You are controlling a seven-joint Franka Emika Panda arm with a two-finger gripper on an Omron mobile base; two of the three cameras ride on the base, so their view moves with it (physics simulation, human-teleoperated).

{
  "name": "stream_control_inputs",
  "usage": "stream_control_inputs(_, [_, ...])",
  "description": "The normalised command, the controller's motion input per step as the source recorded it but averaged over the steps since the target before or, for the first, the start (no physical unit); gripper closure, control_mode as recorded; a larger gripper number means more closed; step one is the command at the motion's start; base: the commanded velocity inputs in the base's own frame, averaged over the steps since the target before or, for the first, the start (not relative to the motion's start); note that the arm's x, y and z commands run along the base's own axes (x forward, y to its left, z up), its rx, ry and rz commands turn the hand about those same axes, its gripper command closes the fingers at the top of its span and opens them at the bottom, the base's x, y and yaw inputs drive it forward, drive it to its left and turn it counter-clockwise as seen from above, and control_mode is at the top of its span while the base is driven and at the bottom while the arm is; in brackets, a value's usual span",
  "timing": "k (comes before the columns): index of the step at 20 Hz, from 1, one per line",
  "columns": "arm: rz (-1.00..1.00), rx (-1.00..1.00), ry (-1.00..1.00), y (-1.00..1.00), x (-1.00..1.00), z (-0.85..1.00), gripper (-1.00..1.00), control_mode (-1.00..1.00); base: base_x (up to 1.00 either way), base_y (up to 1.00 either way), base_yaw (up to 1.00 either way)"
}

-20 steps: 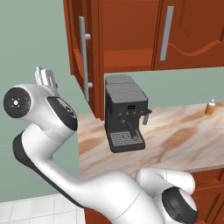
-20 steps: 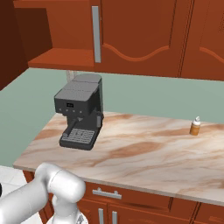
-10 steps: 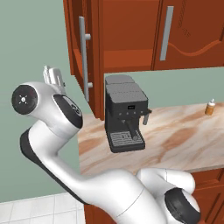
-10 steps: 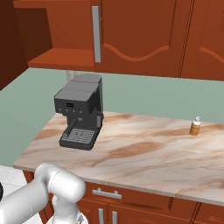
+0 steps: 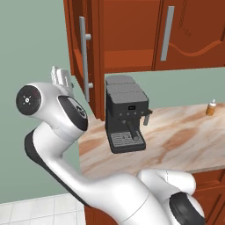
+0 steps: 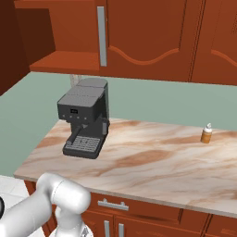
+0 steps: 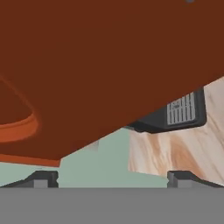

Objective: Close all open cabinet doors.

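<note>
The open door point(image 5: 83, 52) hangs at the far left of the wall cabinets, swung out edge-on toward the robot, its bar handle point(image 5: 83, 57) facing left; the shelf point(image 6: 69, 61) behind it lies bare. The 2 doors point(image 5: 189, 33) to its right look shut.

The gripper point(image 5: 60, 78) sits just left of the door's lower corner, fingers point(image 7: 43, 178) spread wide, nothing between them.

It is a rigid hinged panel, probably light and free-swinging, so no grasp is needed: press flat on the outer face near the handle edge, far from the hinge. The coffee machine point(image 5: 125, 114) stands below, clear of the swing.
</note>
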Motion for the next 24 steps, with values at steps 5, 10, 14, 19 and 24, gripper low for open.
stream_control_inputs(5, [-0.09,0.0,0.0,-0.28,-0.13,0.05,-1.0,-1.0,0.0,0.0,0.0])
stream_control_inputs(10, [-0.09,0.0,-0.04,-0.28,-0.14,0.09,-1.0,-1.0,0.0,0.0,0.0])
stream_control_inputs(14, [-0.09,0.0,-0.07,-0.24,-0.09,0.12,-1.0,-1.0,0.0,0.0,0.0])
stream_control_inputs(19, [-0.09,0.0,-0.08,-0.29,-0.16,0.1,-1.0,-1.0,0.0,0.0,0.0])
stream_control_inputs(24, [-0.1,0.0,-0.05,-0.34,-0.14,0.05,-1.0,-1.0,0.0,0.0,0.0])
